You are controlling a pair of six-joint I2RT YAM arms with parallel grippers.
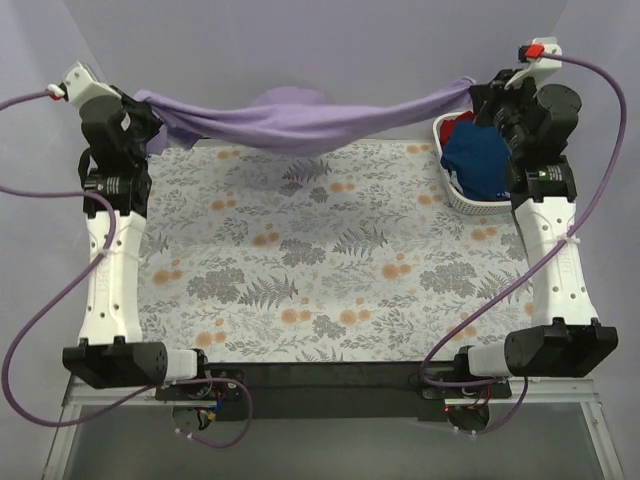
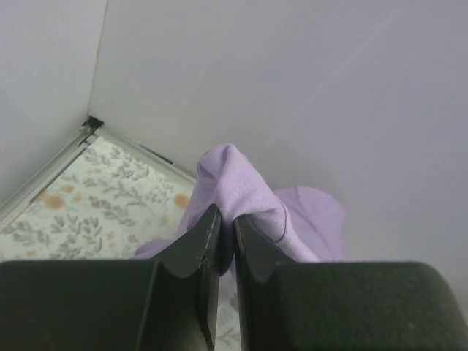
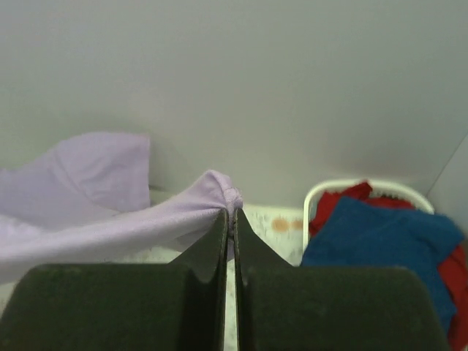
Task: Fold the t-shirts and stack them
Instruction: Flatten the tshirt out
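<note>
The lavender t-shirt [image 1: 300,122] hangs stretched between my two grippers along the far edge of the table, sagging in the middle. My left gripper [image 1: 142,108] is shut on its left end; the left wrist view shows the cloth [image 2: 234,183] pinched between the fingertips. My right gripper [image 1: 478,95] is shut on its right end, and the right wrist view shows the cloth [image 3: 146,219] bunched at the tips. The royal-blue t-shirt [image 1: 478,155] and the red t-shirt [image 1: 462,121] lie crumpled in the basket; both also show in the right wrist view, blue [image 3: 380,234] over red [image 3: 344,199].
The white plastic laundry basket [image 1: 455,198] stands at the far right, under my right arm. A floral cloth [image 1: 320,260] covers the table. Grey walls close in the back and sides.
</note>
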